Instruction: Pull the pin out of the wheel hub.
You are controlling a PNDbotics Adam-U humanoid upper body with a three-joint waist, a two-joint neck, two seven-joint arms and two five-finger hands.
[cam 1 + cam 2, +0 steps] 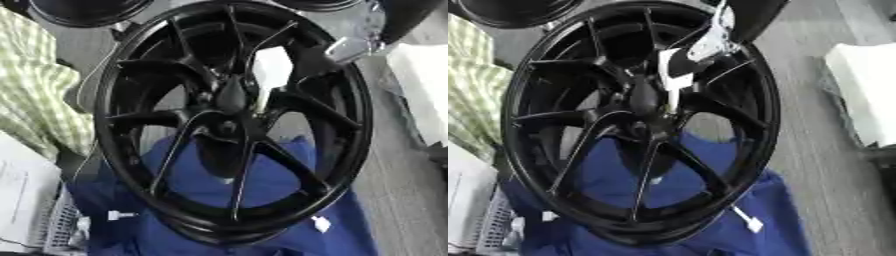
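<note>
Black wheel hub (229,120), blue cloth (210,185)

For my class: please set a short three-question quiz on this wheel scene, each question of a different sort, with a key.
1. True or false: the wheel rests over a blue cloth.
2. Where does the green checked cloth show? A: left of the wheel. B: right of the wheel. C: on top of the wheel.
3. Fill in: the white piece with a thin stem sits near the wheel's ____.
Key: 1 true; 2 A; 3 hub.
</note>
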